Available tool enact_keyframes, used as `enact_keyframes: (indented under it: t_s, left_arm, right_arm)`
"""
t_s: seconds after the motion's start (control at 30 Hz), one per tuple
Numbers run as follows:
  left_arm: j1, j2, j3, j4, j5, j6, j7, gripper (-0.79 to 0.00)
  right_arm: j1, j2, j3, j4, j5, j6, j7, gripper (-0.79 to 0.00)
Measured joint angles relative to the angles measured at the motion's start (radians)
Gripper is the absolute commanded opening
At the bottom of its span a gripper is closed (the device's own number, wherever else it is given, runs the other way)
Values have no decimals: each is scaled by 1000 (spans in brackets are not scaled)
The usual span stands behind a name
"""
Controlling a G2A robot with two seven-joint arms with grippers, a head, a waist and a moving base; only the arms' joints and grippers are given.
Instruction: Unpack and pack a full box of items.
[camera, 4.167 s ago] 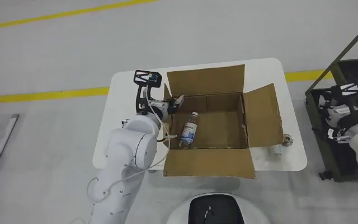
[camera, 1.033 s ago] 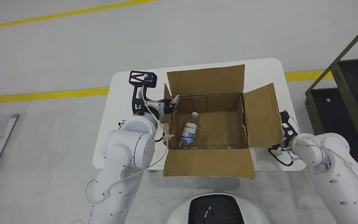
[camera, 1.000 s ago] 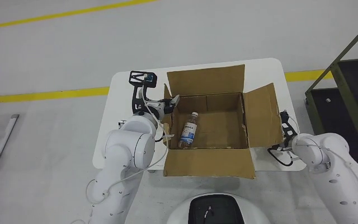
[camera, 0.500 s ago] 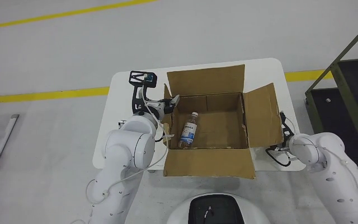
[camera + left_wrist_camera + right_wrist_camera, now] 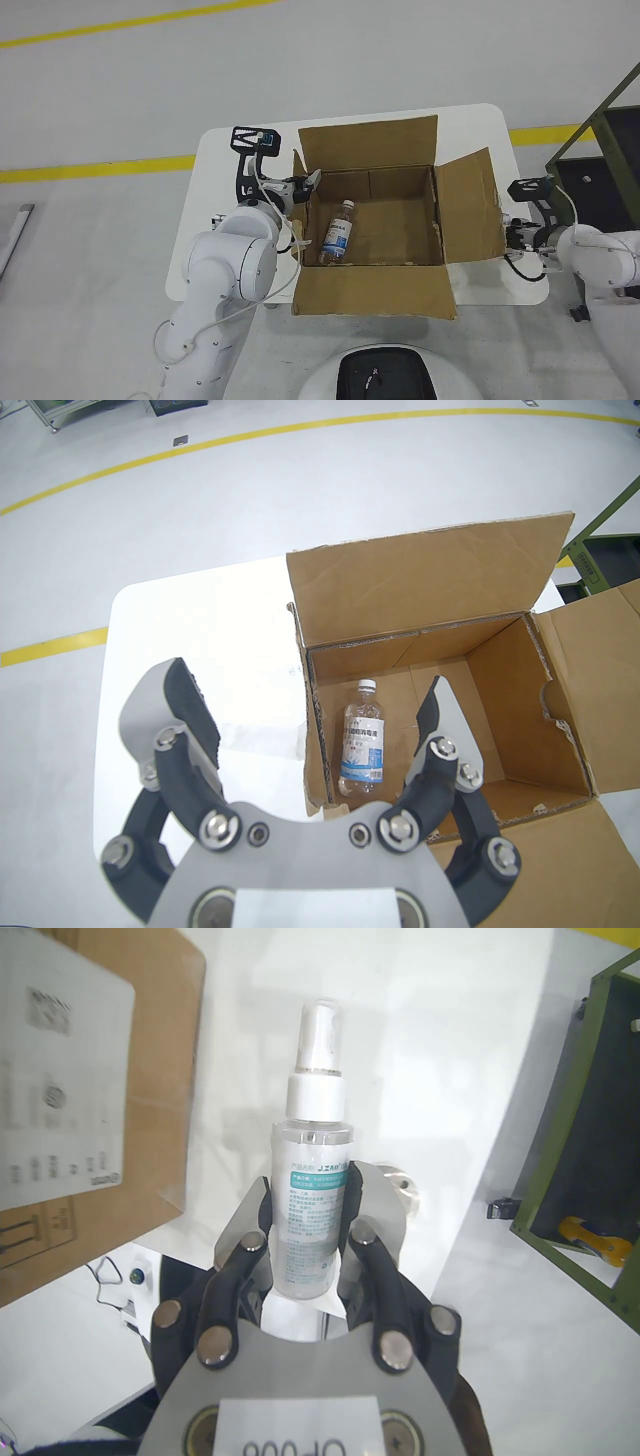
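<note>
An open cardboard box [image 5: 385, 150] stands on the white table [image 5: 235, 165]. A clear water bottle [image 5: 337, 232] lies on the box floor near its left wall, also seen as the bottle [image 5: 364, 740] in the left wrist view. My left gripper [image 5: 310, 680] hovers open over that wall of the box [image 5: 425, 600], empty, and appears in the top view as the left gripper [image 5: 305, 186]. My right gripper [image 5: 310, 1193] is shut on a small clear spray bottle [image 5: 312, 1163] with a white pump and clear cap, held beside the right flap [image 5: 75, 1103]. In the top view the right gripper [image 5: 516, 238] sits just outside that flap.
A round metal fitting [image 5: 400, 1188] lies on the table behind the spray bottle. A green metal cart [image 5: 600, 130] stands off the table's right edge, with a yellow item [image 5: 590, 1235] inside. All flaps of the box are folded outward.
The right arm came in beside the right flap, and over the last half second its wrist rose and swung away from the table's front edge. The left arm has stayed still.
</note>
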Motion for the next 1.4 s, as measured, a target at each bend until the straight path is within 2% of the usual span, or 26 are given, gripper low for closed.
enact_keyframes:
  t_s: [0.1, 0.17, 0.27, 0.4, 0.53, 0.67, 0.87, 1.27, 1.4]
  left_arm:
    - [0, 0, 0, 0, 0, 0, 0, 0]
    - [0, 0, 0, 0, 0, 0, 0, 0]
    - [0, 0, 0, 0, 0, 0, 0, 0]
    - [0, 0, 0, 0, 0, 0, 0, 0]
    - [0, 0, 0, 0, 0, 0, 0, 0]
    - [0, 0, 0, 0, 0, 0, 0, 0]
    - [22, 1, -13, 4, 4, -3, 31, 0]
    - [162, 17, -151, -41, 128, 12, 39, 0]
    - [188, 20, -179, -45, 149, 9, 29, 0]
  right_arm:
    - [-28, 4, 125, -60, 133, 6, -67, -785]
    - [-52, 4, 207, -95, 265, -20, -111, -785]
    - [-74, 7, 284, -131, 460, -88, -107, -785]
    - [-74, 14, 292, -158, 692, -163, -40, -785]
    - [-44, 21, 203, -165, 836, -172, 27, -785]
    - [-1, 23, 68, -139, 856, -142, 28, -785]
    - [67, 21, -133, -76, 723, -59, -33, -785]
    - [68, 20, -149, -70, 716, -55, -42, -785]
    - [61, 17, -209, -62, 712, -22, -96, -785]
